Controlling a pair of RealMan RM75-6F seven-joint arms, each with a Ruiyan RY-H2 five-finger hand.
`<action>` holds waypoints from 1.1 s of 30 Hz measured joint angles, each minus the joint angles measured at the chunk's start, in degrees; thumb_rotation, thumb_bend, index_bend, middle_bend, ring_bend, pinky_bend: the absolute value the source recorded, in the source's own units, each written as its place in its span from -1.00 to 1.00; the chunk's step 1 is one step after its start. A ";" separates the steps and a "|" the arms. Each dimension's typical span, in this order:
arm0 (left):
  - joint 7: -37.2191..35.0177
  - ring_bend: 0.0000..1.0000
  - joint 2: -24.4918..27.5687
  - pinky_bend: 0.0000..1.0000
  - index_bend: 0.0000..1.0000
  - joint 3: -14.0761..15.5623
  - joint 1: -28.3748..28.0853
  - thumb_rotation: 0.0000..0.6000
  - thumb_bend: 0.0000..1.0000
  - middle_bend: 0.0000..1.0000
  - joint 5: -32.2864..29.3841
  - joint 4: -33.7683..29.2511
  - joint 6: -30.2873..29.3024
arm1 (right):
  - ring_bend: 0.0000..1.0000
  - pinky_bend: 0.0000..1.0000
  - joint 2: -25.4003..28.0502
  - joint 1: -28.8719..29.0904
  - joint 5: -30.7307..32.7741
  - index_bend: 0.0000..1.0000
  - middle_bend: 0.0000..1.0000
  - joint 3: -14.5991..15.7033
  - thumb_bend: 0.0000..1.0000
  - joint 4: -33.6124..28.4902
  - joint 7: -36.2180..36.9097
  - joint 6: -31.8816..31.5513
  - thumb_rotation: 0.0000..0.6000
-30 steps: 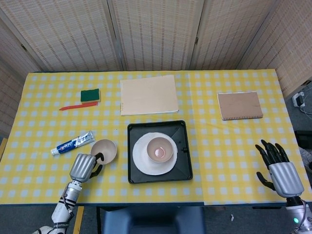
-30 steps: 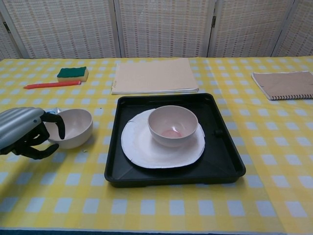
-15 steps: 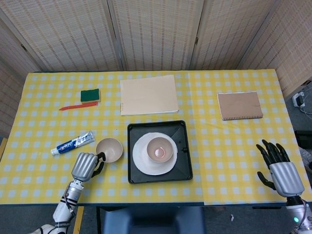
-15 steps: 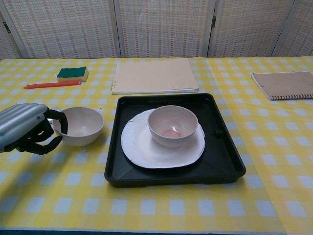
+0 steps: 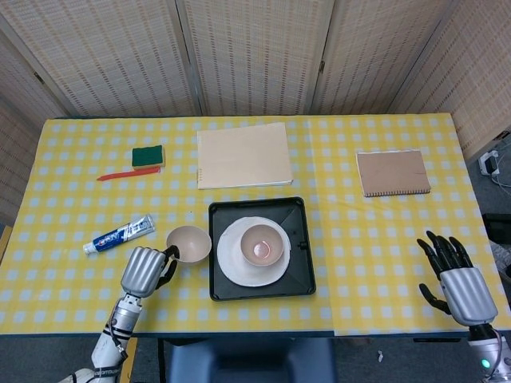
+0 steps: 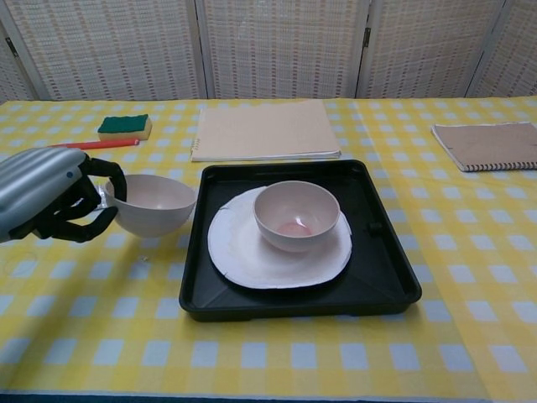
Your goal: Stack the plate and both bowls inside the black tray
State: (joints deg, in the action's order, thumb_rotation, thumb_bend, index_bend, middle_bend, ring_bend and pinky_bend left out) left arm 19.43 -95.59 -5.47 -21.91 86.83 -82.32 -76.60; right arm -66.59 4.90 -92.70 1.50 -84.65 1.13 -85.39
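- The left silver-and-black robot hand (image 6: 52, 195) grips the pale cream round bowl (image 6: 152, 202) by its rim on the side nearest the hand, dark fingers hooked over the edge; in the chest view the bowl looks lifted clear of the yellow checked tablecloth (image 6: 92, 336), though the gap beneath it is hard to confirm.
- That held bowl sits just beside the left wall of the square black plastic tray (image 6: 382, 290) — close to it, but not over it.
- Inside the tray lies the white round plate (image 6: 243, 256), and on the plate stands the second pale pink-tinted bowl (image 6: 295, 215), upright and roughly centred.
- The relation that matters: the target — the bowl on the plate — lies to the right of the left hand, across the tray's raised wall, so the carried bowl has to clear that wall and then come down mouth-up into the seated one.
- The bowl is round, so no long axis needs aligning; keeping it level is the concern.
- The right silver-and-black robot hand (image 5: 455, 275) rests well apart at the table's right edge, fingers spread and holding nothing; the left hand is plainly the nearer one.
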 measured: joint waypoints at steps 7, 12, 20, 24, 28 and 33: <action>0.67 1.00 -1.18 1.00 0.14 -0.68 -0.03 1.00 0.08 1.00 1.97 -1.40 -3.29 | -1.00 -1.00 0.38 -0.25 -0.61 -1.00 -1.00 0.14 -0.27 -0.35 0.51 -0.44 1.00; 1.71 1.00 -2.39 1.00 0.15 -0.80 -0.67 1.00 0.08 1.00 3.40 -2.65 -3.92 | -1.00 -1.00 0.63 -0.42 -1.17 -1.00 -1.00 0.34 -0.27 -0.64 0.79 -0.77 1.00; 5.90 1.00 -6.07 1.00 0.15 -1.29 -3.15 1.00 0.08 1.00 5.14 -4.45 -2.92 | -1.00 -1.00 1.18 -0.93 -1.84 -1.00 -1.00 0.32 -0.27 -0.87 1.85 -2.02 1.00; 7.73 1.00 -8.30 1.00 0.15 -1.94 -4.52 1.00 0.08 1.00 5.41 -5.11 -2.08 | -1.00 -1.00 1.55 -1.28 -2.30 -1.00 -1.00 0.59 -0.27 -0.94 2.20 -2.54 1.00; 8.73 1.00 -10.52 1.00 0.15 -3.01 -6.04 1.00 0.08 1.00 4.88 -5.23 -0.63 | -1.00 -1.00 1.99 -1.96 -2.18 -1.00 -1.00 0.56 -0.27 -0.92 2.93 -3.64 1.00; 9.21 1.00 -13.39 1.00 0.15 -4.15 -7.95 1.00 0.08 1.00 3.69 -3.67 1.32 | -1.00 -1.00 2.73 -3.38 -1.85 -1.00 -1.00 0.59 -0.27 -0.55 4.45 -5.48 1.00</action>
State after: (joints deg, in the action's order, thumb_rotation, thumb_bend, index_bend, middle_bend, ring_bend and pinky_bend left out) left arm 28.64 -108.99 -9.61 -29.86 90.52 -85.99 -75.28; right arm -63.86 1.53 -94.54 2.09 -85.20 5.58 -90.87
